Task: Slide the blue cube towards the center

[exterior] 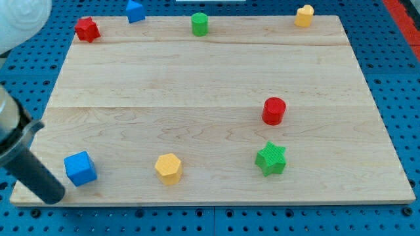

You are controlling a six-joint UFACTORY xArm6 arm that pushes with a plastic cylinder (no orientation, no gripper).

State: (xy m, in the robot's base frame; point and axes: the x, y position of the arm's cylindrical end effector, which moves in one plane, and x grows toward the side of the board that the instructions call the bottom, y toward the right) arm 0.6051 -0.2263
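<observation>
Tip [56, 195] beside upright blue cube [80, 168]

cube [80, 168] blue | star [271, 158] green | cylinder [273, 111] red | board [197, 85] pale wood

A pale wooden board [197, 85] is laid on a blue perforated table [394, 59]. On the board are seen a blue cube [80, 168], yellow hexagonal block [168, 168], green star [271, 158], red cylinder [273, 111], green cylinder [199, 24], a red block [86, 29], perhaps star-shaped, a small blue block [135, 11] and a yellow block [303, 16].
</observation>
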